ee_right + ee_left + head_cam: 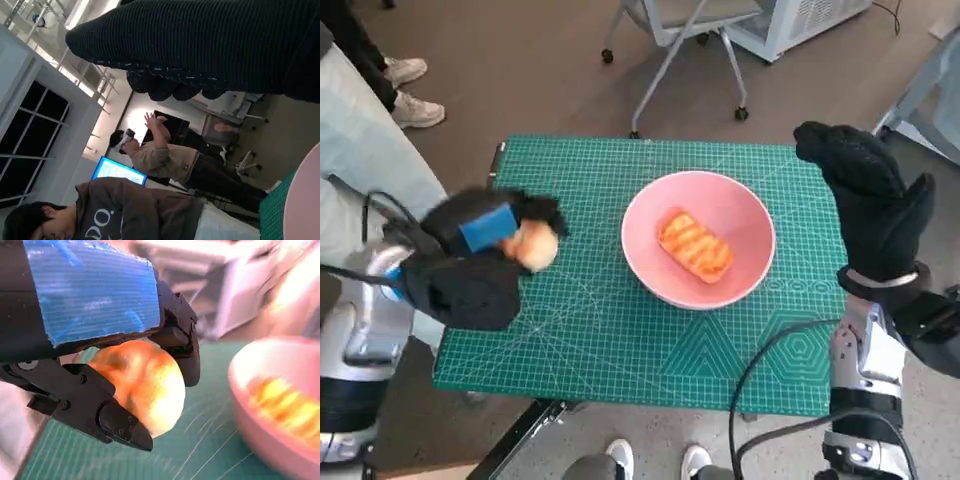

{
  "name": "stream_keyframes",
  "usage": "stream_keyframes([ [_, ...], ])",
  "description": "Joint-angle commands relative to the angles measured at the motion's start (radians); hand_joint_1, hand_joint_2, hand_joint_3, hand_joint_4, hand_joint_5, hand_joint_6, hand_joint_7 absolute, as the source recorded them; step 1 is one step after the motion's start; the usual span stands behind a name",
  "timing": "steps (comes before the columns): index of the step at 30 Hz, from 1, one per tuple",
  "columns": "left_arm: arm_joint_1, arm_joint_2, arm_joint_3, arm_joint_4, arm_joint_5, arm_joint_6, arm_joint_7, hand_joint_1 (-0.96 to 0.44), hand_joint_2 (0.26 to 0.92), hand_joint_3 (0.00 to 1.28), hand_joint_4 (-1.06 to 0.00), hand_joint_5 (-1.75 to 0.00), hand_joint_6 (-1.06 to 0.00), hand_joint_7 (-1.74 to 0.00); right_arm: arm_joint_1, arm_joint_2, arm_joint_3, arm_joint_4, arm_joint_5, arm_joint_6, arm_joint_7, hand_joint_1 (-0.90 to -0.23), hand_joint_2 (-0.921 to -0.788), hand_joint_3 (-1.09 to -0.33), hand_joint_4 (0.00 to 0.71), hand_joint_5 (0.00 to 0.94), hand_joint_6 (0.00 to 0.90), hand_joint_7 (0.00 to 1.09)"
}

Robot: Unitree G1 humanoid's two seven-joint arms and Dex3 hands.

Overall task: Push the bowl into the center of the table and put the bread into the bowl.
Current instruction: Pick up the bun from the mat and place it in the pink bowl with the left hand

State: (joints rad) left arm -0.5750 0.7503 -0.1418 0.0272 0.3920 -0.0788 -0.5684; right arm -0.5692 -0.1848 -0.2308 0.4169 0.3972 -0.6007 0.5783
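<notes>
A pink bowl (698, 238) stands near the middle of the green cutting mat (620, 330), with an orange striped piece of bread (695, 245) lying in it. My left hand (480, 255) hovers over the mat's left side and grips a round golden bread roll (532, 246). Close up, the left wrist view has the roll (142, 385) between the black fingers (107, 415), and the bowl (260, 425) a short way off. My right hand (865, 200) is raised upright beside the bowl's right side, fingers together and holding nothing; its glove (210, 45) shows in the right wrist view.
An office chair (685, 30) stands beyond the table's far edge. A person's legs and shoes (405, 90) are at the far left, more shoes (655, 460) at the near edge. Two people (155, 160) appear in the right wrist view. A cable (770, 380) loops by my right forearm.
</notes>
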Motion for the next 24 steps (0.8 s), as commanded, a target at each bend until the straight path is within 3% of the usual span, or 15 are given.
stream_keyframes([
  [1, -0.077, -0.042, -0.015, -0.015, -0.009, -0.027, 0.005, 0.0, 0.912, 0.02, -0.82, -1.02, -0.65, -1.14, 0.005, 0.005, 0.005, 0.027, 0.0, -0.001, 0.006, -0.689, -0.921, -0.781, 0.187, 0.0, 0.209, 0.19],
  [11, -0.171, -0.117, -0.053, 0.02, 0.006, -0.069, 0.015, 0.0, 0.904, 0.01, -0.85, -1.05, -0.68, -1.05, -0.002, 0.005, 0.006, 0.039, 0.001, -0.008, 0.007, -0.684, -0.921, -0.782, 0.186, 0.0, 0.209, 0.19],
  [14, -0.278, -0.208, -0.127, 0.057, 0.033, -0.074, 0.009, 0.0, 0.906, 0.01, -0.83, -1.09, -0.69, -1.02, 0.001, 0.004, 0.007, 0.029, 0.002, -0.001, 0.004, -0.684, -0.921, -0.784, 0.185, 0.0, 0.209, 0.19],
  [24, -0.421, -0.327, -0.221, 0.252, 0.069, -0.175, 0.025, 0.0, 0.904, 0.01, -0.79, -1.18, -0.75, -0.91, 0.013, -0.003, 0.004, 0.015, 0.006, 0.003, 0.007, -0.685, -0.921, -0.78, 0.186, 0.001, 0.209, 0.19],
])
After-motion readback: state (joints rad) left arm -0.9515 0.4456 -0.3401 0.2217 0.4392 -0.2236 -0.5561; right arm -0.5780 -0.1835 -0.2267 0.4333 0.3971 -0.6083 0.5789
